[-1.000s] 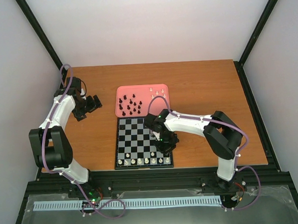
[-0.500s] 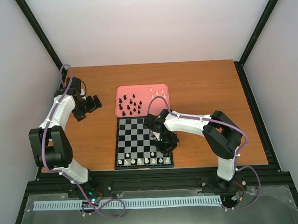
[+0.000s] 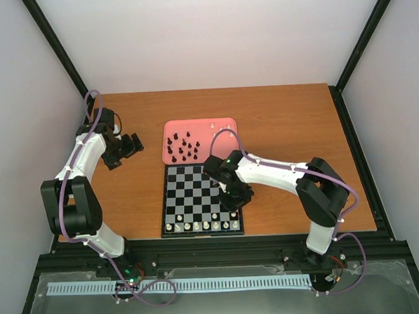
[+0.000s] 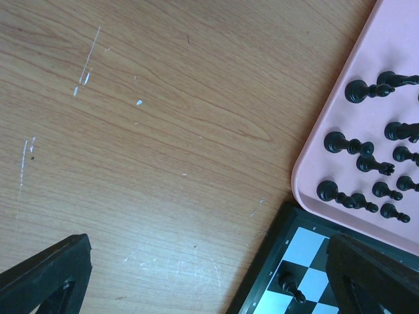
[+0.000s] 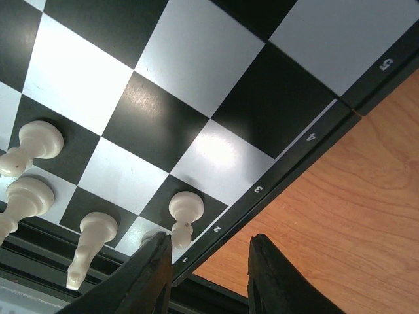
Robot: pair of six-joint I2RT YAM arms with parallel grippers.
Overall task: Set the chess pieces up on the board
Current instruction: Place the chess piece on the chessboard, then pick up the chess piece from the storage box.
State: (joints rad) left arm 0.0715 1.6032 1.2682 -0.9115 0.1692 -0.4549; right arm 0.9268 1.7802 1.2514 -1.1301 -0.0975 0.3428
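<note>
The board [image 3: 190, 193] lies at the table's middle, with a row of cream-white chess pieces [image 3: 202, 226] along its near edge. My right gripper [image 3: 235, 201] hovers over the board's near right corner. In the right wrist view it [image 5: 208, 275] is open and empty. A white pawn [image 5: 184, 214] stands on a dark square just beside the left finger [image 5: 152, 275]. Black pieces [image 3: 183, 148] stand on the pink tray [image 3: 225, 122]. My left gripper [image 3: 128, 146] is open and empty over bare table left of the tray. Its wrist view shows black pieces [image 4: 366, 163] and one black pawn [image 4: 291, 286] on the board corner [image 4: 268, 275].
The pink tray [image 4: 314, 157] touches the board's far edge, and several white pieces show on it. More white pieces [image 5: 29, 147] stand left of the pawn. Bare wooden table [image 3: 292, 124] lies right of the board; black frame posts stand at the sides.
My right arm has shifted a little, its elbow swinging to the right, while the gripper stays over the board's near right corner. The left arm has not moved.
</note>
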